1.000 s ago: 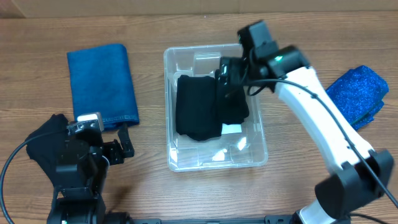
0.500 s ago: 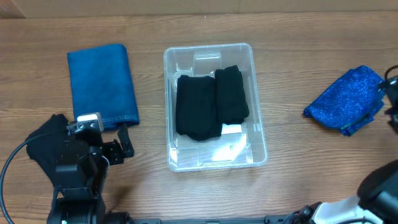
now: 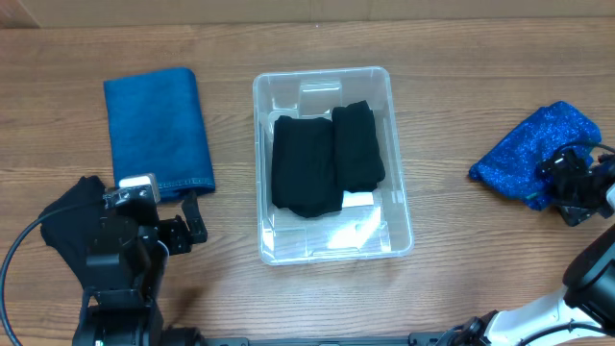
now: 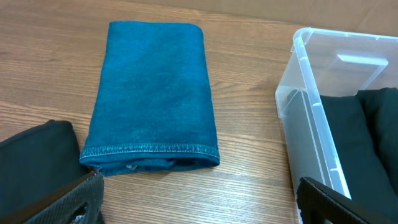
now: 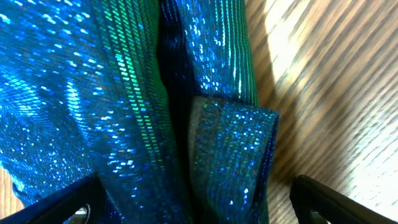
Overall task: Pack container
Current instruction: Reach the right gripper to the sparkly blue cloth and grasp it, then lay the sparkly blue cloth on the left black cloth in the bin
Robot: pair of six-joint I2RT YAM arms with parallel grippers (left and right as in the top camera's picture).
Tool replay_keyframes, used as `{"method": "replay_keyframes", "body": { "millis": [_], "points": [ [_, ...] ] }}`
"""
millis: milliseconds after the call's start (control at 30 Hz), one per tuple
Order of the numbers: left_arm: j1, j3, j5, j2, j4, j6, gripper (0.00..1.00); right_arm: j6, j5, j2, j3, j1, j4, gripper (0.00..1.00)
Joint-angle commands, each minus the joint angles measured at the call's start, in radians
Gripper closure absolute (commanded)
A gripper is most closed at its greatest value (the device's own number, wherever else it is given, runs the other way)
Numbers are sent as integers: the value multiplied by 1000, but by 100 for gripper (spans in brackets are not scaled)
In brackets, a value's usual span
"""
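Note:
The clear plastic container (image 3: 267,96) stands mid-table and holds two folded black cloths (image 3: 327,159); its near wall shows in the left wrist view (image 4: 311,118). My right gripper (image 3: 575,188) is open over the sparkly blue cloth (image 3: 533,152) at the right, and its fingers straddle the cloth (image 5: 155,106) in the right wrist view. My left gripper (image 3: 183,223) is open and empty above bare wood at the front left, just below the folded blue denim cloth (image 3: 159,130), which also shows in the left wrist view (image 4: 152,93).
A black cloth (image 3: 67,216) lies at the front left under my left arm, and its corner shows in the left wrist view (image 4: 34,155). The table is wood-grained.
My right arm left the container, swung out to the right, and now sits over the sparkly blue cloth. The left arm has not moved.

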Motion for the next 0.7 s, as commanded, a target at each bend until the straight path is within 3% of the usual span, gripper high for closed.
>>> {"method": "replay_keyframes", "body": {
  "millis": [0,67,100,167,233,267,367,533,667],
  "points": [
    [5,24,-5,1,4,23,0,-5,-128,27,-27,-4,34,0],
    [5,24,-5,1,4,23,0,-5,-206,62,-27,-1,39,4],
    [5,24,-6,1,4,23,0,-5,-233,71,-27,-1,37,16],
    [5,24,-5,1,4,23,0,-4,-268,70,-27,-1,39,53],
    [5,24,-5,1,4,23,0,-4,-295,70,-27,-1,39,64],
    [5,24,-5,1,4,23,0,-4,-295,68,-26,-1,38,76],
    [5,24,-6,1,4,23,0,-5,-370,14,-19,0,37,92],
    [5,24,-6,1,4,23,0,-49,-486,-223,113,64,-42,96],
    [5,24,-6,1,4,23,0,-98,-495,-472,278,284,-187,96]
  ]
}}
